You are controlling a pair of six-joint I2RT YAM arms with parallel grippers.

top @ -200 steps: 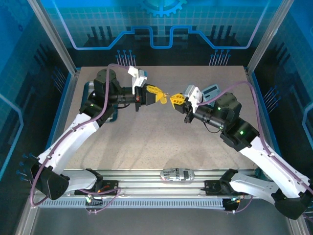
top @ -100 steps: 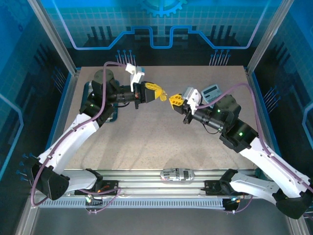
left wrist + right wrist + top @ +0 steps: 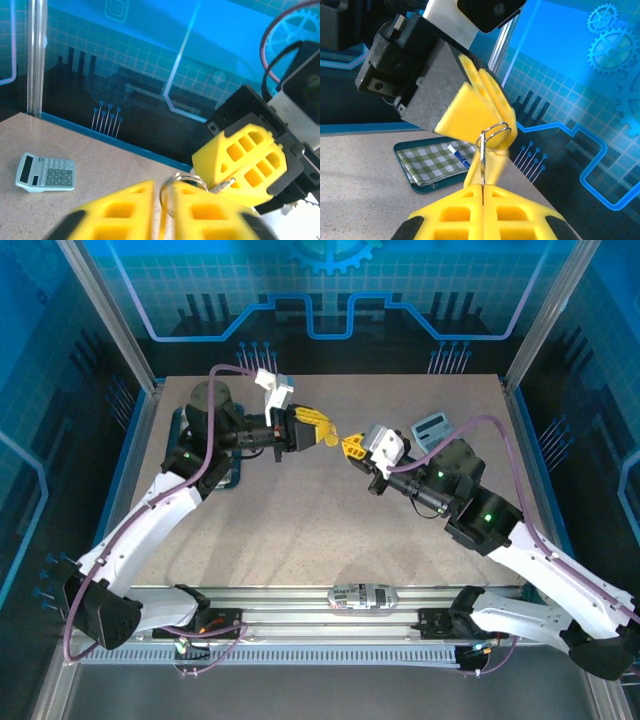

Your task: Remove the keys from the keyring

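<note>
Right wrist view: right hand [image 3: 482,189] clamped on key [image 3: 481,160], left hand [image 3: 329,434] opening around keyring [image 3: 496,131], both held above the bench's [image 3: 300,530] far middle. Opposed hands, presumably to work key off keyring.

Our top camera sits high up behind the arms and looks down. We see the whole table [image 3: 300,540] from far away, with the arm bases at the bottom of the frame. Our left wrist camera sits very close behind the left gripper [image 3: 162,200], low in its frame, and faces the right gripper [image 3: 227,172] at the middle right. Our right wrist camera looks back the other way, at the left gripper in the upper middle. Both wrist views share the keyring [image 3: 176,186] and key [image 3: 223,184] between them. The top and left wrist views share the calculator [image 3: 45,172].
</note>
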